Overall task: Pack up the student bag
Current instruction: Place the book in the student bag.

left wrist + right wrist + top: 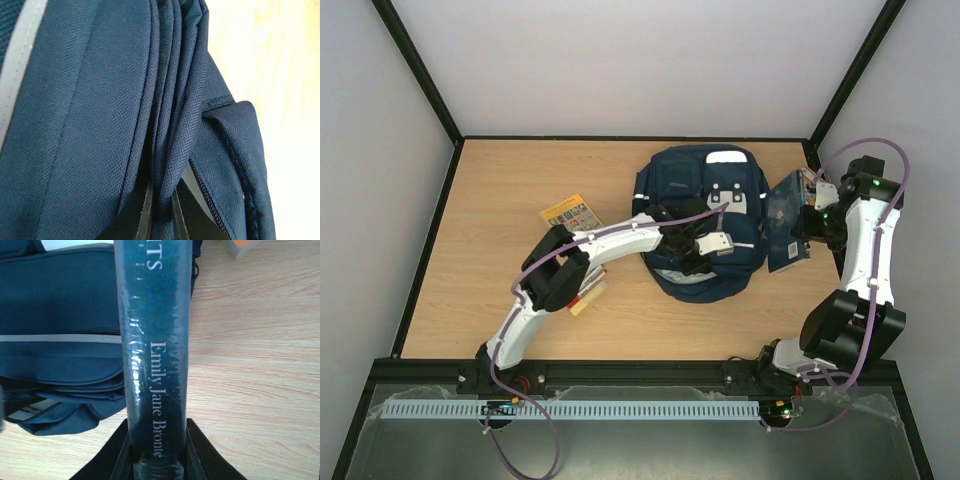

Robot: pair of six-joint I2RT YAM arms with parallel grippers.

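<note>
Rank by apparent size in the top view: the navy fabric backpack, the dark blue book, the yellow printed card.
1. Navy fabric backpack, clearly largest.
2. Dark blue book, tilted in the right gripper, likely nearer the camera, so margin unsure.
3. Yellow printed card, smallest.

Bag point(695, 190) on the table point(500, 180) toward its far edge; card point(570, 214) to its left, book point(786, 228) just right.

the student bag point(700, 185) is matt woven cloth, the book point(155, 340) glossy, the table point(520, 180) smooth wood.
</note>
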